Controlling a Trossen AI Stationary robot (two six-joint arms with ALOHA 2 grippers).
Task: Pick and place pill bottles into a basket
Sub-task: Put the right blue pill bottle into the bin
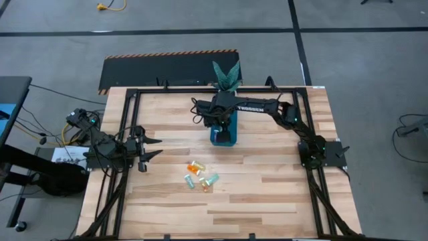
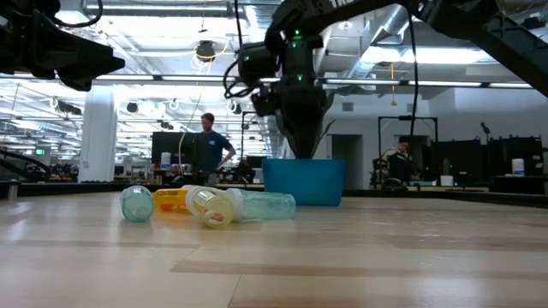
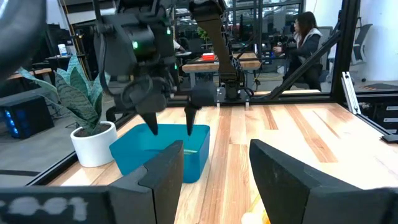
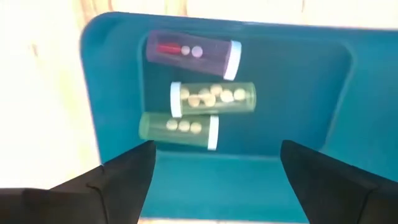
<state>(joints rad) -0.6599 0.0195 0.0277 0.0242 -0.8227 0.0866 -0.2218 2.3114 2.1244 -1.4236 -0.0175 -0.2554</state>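
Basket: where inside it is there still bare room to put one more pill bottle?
In the basket, three bottles crowd one end. The teal floor between them and the right gripper fingers is bare, as is the strip beside the wall past their ends.

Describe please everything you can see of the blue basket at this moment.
The basket is a teal-blue tray of smooth plastic, a rounded rectangle with low walls. It sits flat on the wooden table, beside a white pot with a plant. Three pill bottles lie on their sides inside: one purple, two green. The right gripper hangs open just above it, holding nothing.
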